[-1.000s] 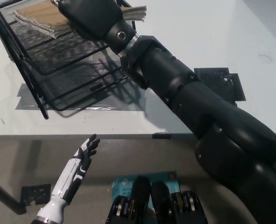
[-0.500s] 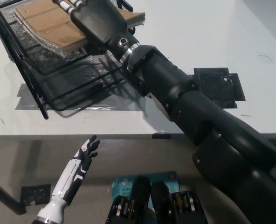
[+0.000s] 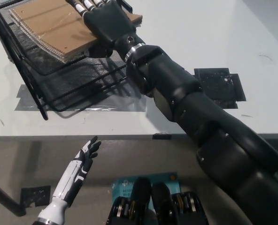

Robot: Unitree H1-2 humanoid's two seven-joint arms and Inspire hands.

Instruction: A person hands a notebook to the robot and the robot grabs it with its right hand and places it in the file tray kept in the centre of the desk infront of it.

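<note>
The placing step is judged to be in hand. The brown spiral notebook (image 3: 50, 26) lies under the open black right hand (image 3: 108, 21), fingers laid across its cover, in the black wire file tray (image 3: 59, 89) on the desk (image 3: 200, 37). Drawing the open hand away from the notebook is called for next. The white left hand (image 3: 80, 166) is kept open below the desk edge.

The notebook (image 3: 50, 26) has a matt brown cardboard cover. The file tray (image 3: 68, 75) is black wire mesh. The desk (image 3: 200, 42) looks smooth, matt white. The right hand (image 3: 108, 21) shows semi-gloss black plastic.
</note>
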